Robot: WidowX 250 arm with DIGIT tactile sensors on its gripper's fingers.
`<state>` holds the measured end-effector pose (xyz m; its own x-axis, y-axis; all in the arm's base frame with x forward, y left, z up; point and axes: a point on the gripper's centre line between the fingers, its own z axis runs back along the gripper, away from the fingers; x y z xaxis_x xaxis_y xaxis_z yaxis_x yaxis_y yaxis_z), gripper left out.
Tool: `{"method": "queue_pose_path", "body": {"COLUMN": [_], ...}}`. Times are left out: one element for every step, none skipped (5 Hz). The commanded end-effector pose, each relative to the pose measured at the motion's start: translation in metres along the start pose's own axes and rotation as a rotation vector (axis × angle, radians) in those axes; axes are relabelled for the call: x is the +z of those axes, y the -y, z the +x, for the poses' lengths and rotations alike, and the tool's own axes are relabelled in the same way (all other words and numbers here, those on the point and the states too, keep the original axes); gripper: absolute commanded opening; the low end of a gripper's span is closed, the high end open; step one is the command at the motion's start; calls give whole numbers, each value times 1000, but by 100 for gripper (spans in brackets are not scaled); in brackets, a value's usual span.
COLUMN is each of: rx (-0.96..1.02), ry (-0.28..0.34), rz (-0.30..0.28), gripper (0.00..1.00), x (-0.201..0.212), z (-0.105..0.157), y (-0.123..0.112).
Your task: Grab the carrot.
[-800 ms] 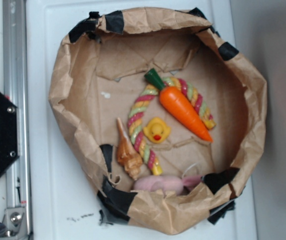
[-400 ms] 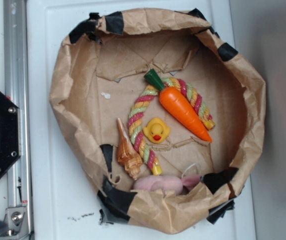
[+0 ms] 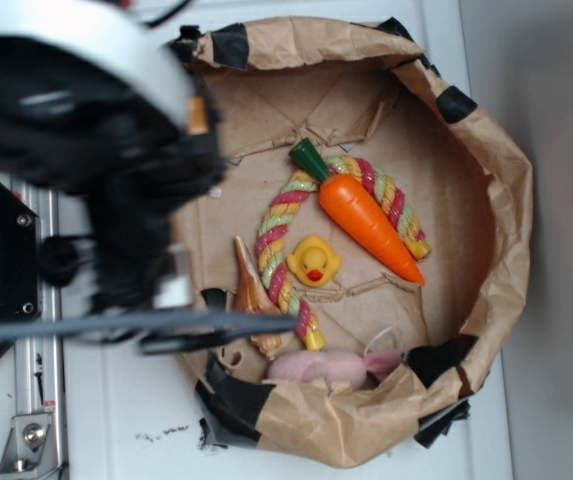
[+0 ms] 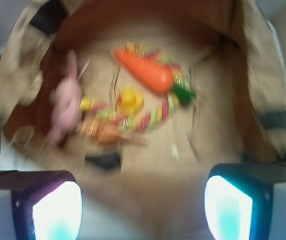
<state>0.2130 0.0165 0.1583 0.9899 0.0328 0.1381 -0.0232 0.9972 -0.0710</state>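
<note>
Carrot (image 3: 369, 224) lies untouched across the rope ring (image 3: 296, 250) in the paper bowl (image 3: 506, 200), and your gripper (image 4: 143, 200), jaws spread wide and empty, has just swung in over the near rim, so approach remains.

Even, soft light; the wrist view is smeared throughout (motion blur), and the exterior's arm (image 3: 96, 150) is blurred.
</note>
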Motion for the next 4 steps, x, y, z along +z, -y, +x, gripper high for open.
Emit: {"method": "queue_pose_path", "body": {"rx": [-7,-54,-70,-65], "ry": [27,-3,-40,-27], "rz": [35,51,73,122], "gripper": [100,100,100,100], "x": [-46,-74,-103,-123], "z": [51,54,54,71], "y": [-25,-21,-18,-13]}}
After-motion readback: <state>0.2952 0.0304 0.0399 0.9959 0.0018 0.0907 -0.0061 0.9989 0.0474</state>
